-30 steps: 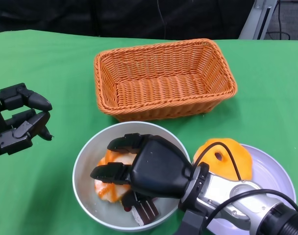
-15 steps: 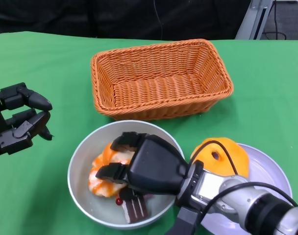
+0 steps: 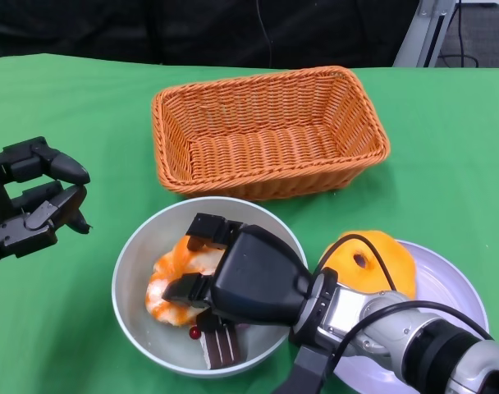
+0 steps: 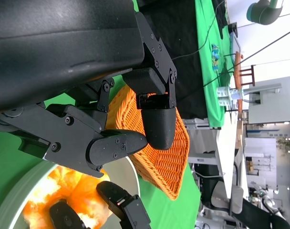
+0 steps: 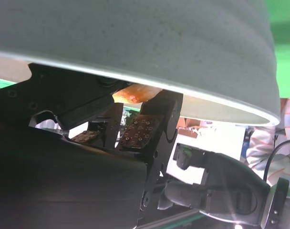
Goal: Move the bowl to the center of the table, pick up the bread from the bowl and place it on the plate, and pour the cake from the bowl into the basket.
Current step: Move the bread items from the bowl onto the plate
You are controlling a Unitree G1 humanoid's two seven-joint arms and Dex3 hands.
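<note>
The grey bowl (image 3: 133,256) sits in front of the basket (image 3: 270,131) and holds an orange-and-white cake (image 3: 169,283) and a dark chocolate slice (image 3: 219,346) with a red cherry. My right hand (image 3: 249,279) reaches over the bowl's right rim, with fingers inside over the cakes. The right wrist view shows the bowl's underside (image 5: 135,38) above those fingers (image 5: 140,133). The orange bread (image 3: 379,258) lies on the white plate (image 3: 455,287) at the right. My left hand (image 3: 32,201) hovers empty at the left, fingers nearly closed, well away from the bowl.
The orange wicker basket is empty and lies just behind the bowl; the left wrist view shows it (image 4: 159,152) past my left hand (image 4: 111,95). Green cloth covers the table. A metal stand (image 3: 430,25) rises at the back right.
The camera shifted slightly, moving the whole picture left. The bowl has edged left relative to the basket. The left hand has barely moved.
</note>
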